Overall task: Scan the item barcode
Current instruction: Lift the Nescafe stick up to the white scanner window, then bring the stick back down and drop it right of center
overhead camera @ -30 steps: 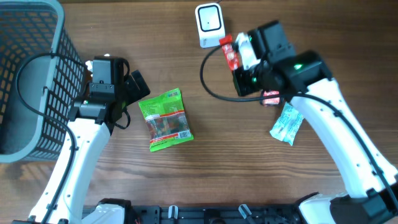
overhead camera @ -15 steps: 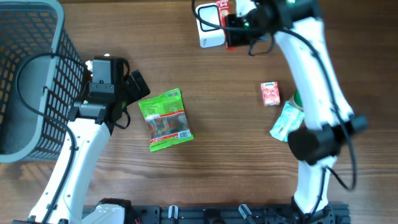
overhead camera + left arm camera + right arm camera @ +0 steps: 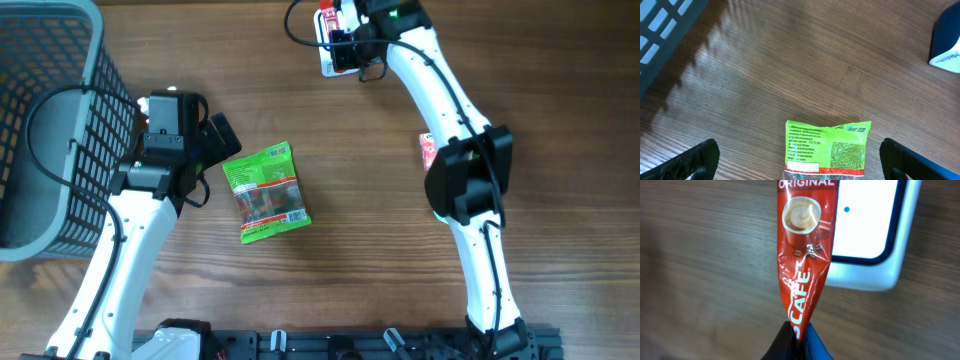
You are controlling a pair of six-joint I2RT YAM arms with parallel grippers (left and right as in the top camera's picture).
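My right gripper is shut on the lower end of a red coffee sachet. It holds the sachet up over the white scanner, in front of the scanner's bright window. From overhead, the right gripper, the sachet and the scanner sit together at the table's far edge. My left gripper stands open by the far end of a green snack packet that lies flat. The overhead view puts the left gripper just left of that packet.
A grey wire basket fills the left side of the table. A small red packet lies beside my right arm, partly covered by it. A white and blue object shows at the left wrist view's right edge.
My right arm has swung down and to the left, carrying the red sachet from beside the scanner to over it. The left arm and the green packet have not moved.
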